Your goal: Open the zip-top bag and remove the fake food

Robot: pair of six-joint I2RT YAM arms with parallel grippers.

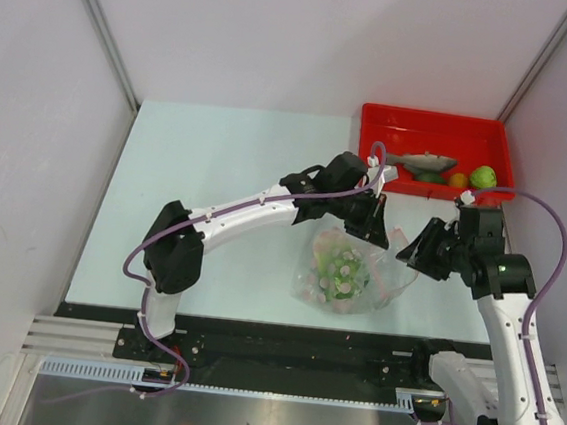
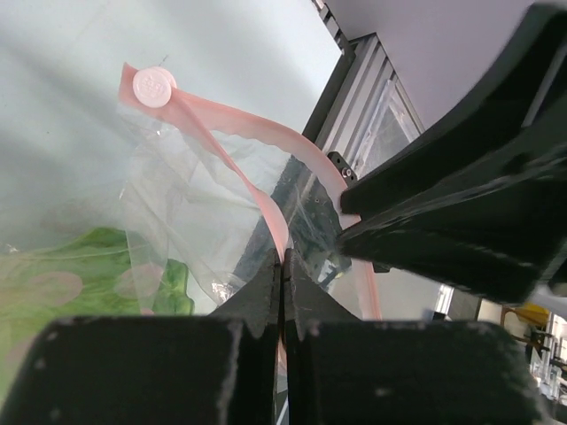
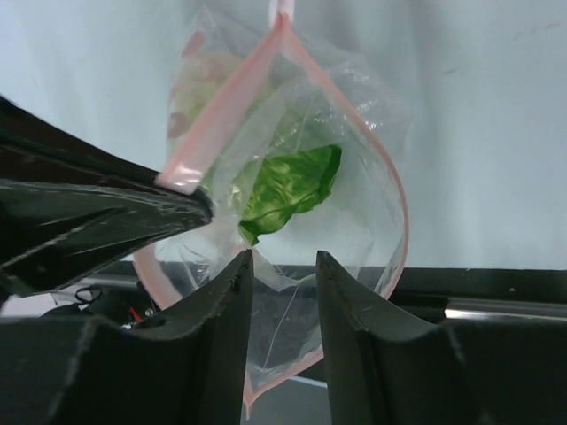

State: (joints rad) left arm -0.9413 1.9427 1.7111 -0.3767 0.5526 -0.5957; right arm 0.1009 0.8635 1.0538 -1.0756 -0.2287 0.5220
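The clear zip-top bag (image 1: 343,269) lies between the arms, its pink zip strip (image 2: 266,133) pulled up and its mouth gaping. My left gripper (image 2: 283,266) is shut on that strip at the bag's upper edge (image 1: 371,221). A leafy green lettuce piece (image 3: 292,186) sits inside the bag. My right gripper (image 3: 283,258) is at the bag's right side (image 1: 410,253), jaws apart, with loose bag film lying between the fingers. The grey fish (image 1: 424,164), orange fruit (image 1: 457,180) and light green fruit (image 1: 484,177) lie in the red tray (image 1: 373,121).
The red tray stands at the table's back right corner, just behind both grippers. A black rail (image 1: 281,338) runs along the table's near edge, just below the bag. Grey walls close in the left, back and right sides.
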